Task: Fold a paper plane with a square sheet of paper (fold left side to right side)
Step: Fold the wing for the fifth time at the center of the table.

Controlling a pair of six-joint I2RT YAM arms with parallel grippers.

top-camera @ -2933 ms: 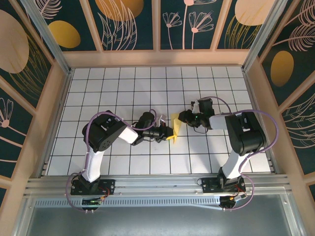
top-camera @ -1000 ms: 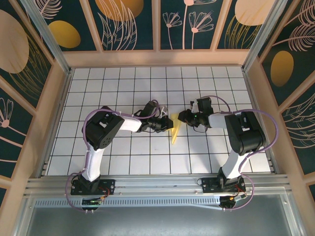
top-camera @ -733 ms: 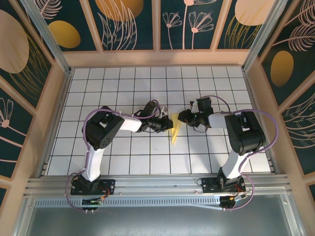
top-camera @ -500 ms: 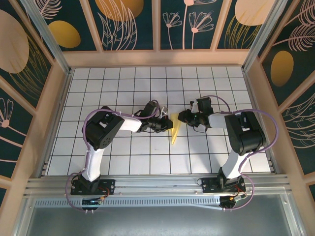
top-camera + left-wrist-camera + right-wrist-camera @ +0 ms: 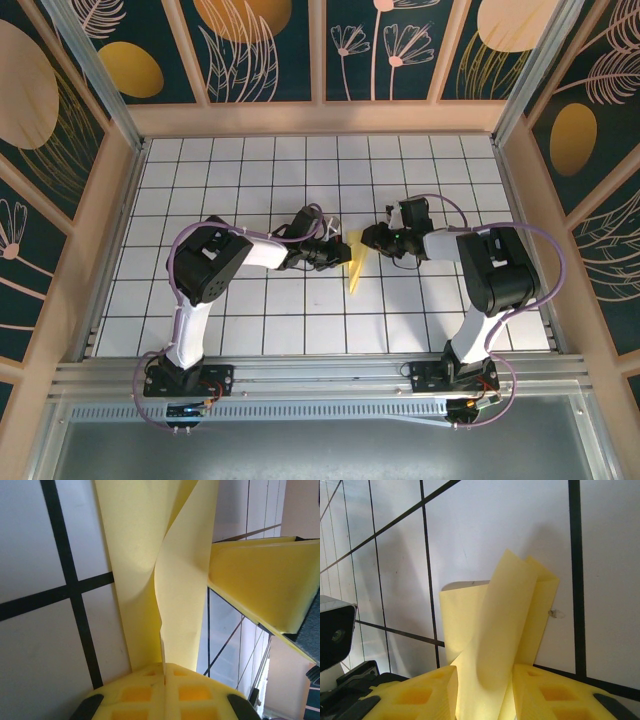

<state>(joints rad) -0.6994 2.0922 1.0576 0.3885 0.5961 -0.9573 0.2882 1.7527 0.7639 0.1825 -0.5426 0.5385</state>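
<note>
Top external: paper point(image 5: 354, 264) long axis near-to-far, tip nearward; left claw point(image 5: 343, 254) clamped on it, right claw point(image 5: 369, 239) hold unclear

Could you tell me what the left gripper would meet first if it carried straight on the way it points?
The left gripper is shut on the yellow paper, so that goes along; the first other thing is probably the tiled table top, just under the paper, though depth is unclear.
</note>
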